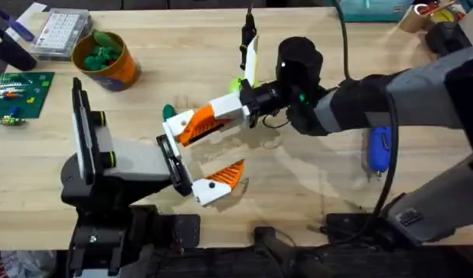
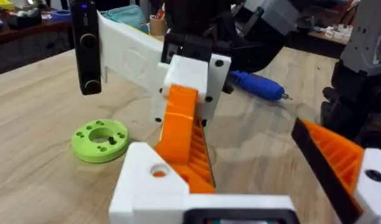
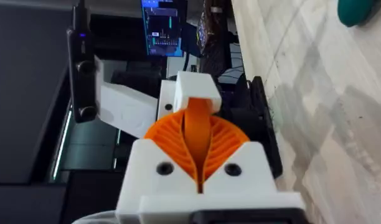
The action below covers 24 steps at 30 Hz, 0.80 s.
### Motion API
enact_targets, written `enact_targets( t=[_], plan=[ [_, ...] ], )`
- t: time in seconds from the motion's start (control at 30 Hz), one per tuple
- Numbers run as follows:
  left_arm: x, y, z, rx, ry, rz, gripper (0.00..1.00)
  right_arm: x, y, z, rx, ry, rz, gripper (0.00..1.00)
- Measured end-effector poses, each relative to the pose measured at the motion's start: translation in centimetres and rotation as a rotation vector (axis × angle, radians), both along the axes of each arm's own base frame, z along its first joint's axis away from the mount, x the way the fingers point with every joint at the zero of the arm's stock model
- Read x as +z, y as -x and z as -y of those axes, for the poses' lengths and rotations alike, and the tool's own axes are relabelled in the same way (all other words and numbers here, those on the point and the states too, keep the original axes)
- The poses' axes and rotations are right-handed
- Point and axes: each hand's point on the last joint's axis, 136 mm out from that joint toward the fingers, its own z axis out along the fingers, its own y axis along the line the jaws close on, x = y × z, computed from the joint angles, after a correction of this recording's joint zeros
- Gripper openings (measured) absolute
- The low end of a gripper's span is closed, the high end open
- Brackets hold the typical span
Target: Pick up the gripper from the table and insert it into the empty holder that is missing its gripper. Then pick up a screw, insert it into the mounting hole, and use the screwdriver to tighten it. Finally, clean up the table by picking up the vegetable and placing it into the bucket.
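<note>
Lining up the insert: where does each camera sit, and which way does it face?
Overhead: above the bases, looking down and forward over the table; the right arm reaches across.
Left wrist: low at the holder, facing the gripper and screwdriver.
Right wrist: behind the right end effector, facing the holder.
Shared: all three show the gripper.

gripper (image 1: pixel 196 123): white-orange, at holder (image 1: pixel 173 164) | screwdriver (image 1: pixel 379 148): blue, flat | bucket (image 1: pixel 107 60): orange, upright

You face a pale wooden table (image 1: pixel 314 193) under even light, with a dark cluttered bench (image 2: pixel 22 34) standing behind it.
</note>
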Motion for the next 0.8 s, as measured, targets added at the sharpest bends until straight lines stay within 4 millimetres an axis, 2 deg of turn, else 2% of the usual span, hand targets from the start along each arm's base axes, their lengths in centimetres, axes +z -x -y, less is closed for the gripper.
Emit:
enact_targets(
  t=[0.03, 0.13, 0.17, 0.33, 0.5, 0.73, 0.8],
  plan=[
    [0.0, 0.0, 0.0, 0.000, 0.000, 0.000, 0.987, 0.0, 0.0, 0.0, -0.001, 0.001, -0.001, 0.062],
    [0.0, 0.0, 0.0, -0.001, -0.001, 0.004, 0.987, -0.4, -0.4, 0.1, -0.023, 0.010, -0.004, 0.296],
    [0.0, 0.1, 0.0, -0.004, -0.003, 0.007, 0.987, -0.9, -0.6, 0.3, -0.040, 0.021, -0.011, 0.433],
    [0.0, 0.1, 0.1, -0.009, -0.005, 0.012, 0.987, -1.2, -1.4, 0.8, -0.063, 0.024, -0.014, 0.512],
    [0.0, 1.2, 0.6, -0.075, 0.002, 0.005, 0.987, -1.3, -2.9, 1.4, -0.120, 0.028, -0.012, 0.593],
    [0.0, 1.5, 0.8, -0.095, 0.004, 0.002, 0.987, -1.2, -3.1, 1.4, -0.131, 0.030, -0.023, 0.672],
    [0.0, 1.5, 0.8, -0.095, 0.004, 0.002, 0.986, -1.2, -3.1, 1.5, -0.127, 0.031, -0.028, 0.722]
  ],
)
